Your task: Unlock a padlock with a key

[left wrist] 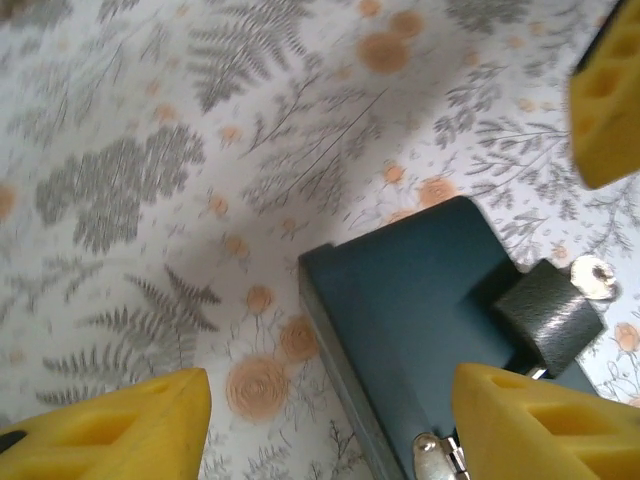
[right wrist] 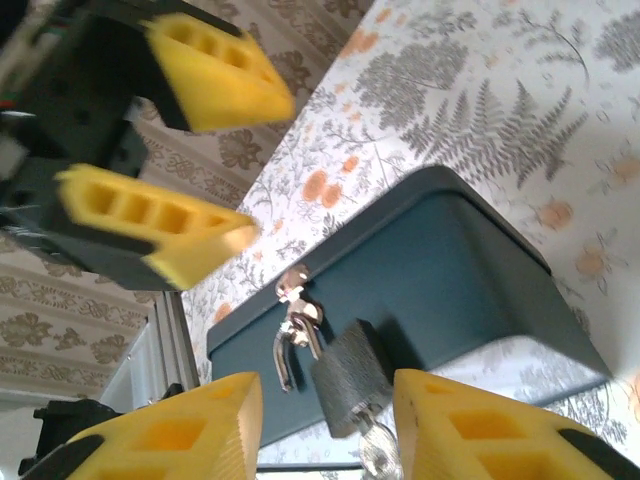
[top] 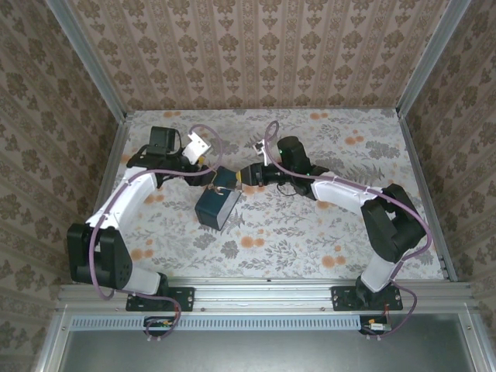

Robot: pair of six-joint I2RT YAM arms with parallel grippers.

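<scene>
Floral-patterned cloth (top: 310, 232) covers the table, which is enclosed on three sides by walls (top: 263, 54) papered in a brown damask pattern. Near the middle of the cloth sits the dark blue box (top: 216, 208), with both arms bent inward so that their grippers meet just above its far end.

Top view: the left gripper (top: 208, 172) and the right gripper (top: 242, 177) face each other close together over the far edge of the box; details between them are too small to resolve.

Left wrist view: the left gripper (left wrist: 330, 415) stands with its yellow fingers (left wrist: 120, 430) spread apart, holding nothing. Between them lie bare cloth and a corner of the box (left wrist: 400, 320). The dark grey padlock (left wrist: 548, 318) rests against the box's upper edge, with a round silver key head (left wrist: 594, 276) just beside it. A metal hasp (left wrist: 435, 455) shows at the bottom edge. One yellow finger of the other arm enters at the upper right.

Right wrist view: the right gripper (right wrist: 325, 425) has its fingers (right wrist: 480, 425) parted, one on each side of the padlock (right wrist: 350, 378), not clearly pressing it. The padlock hangs from the silver hasp (right wrist: 293, 325) on the front of the box (right wrist: 420, 270). The key (right wrist: 375, 447) protrudes from the bottom of the padlock, between the fingers; whether either finger touches it cannot be told. The left gripper's two yellow fingers (right wrist: 150, 230), apart and empty, appear at the upper left.
</scene>
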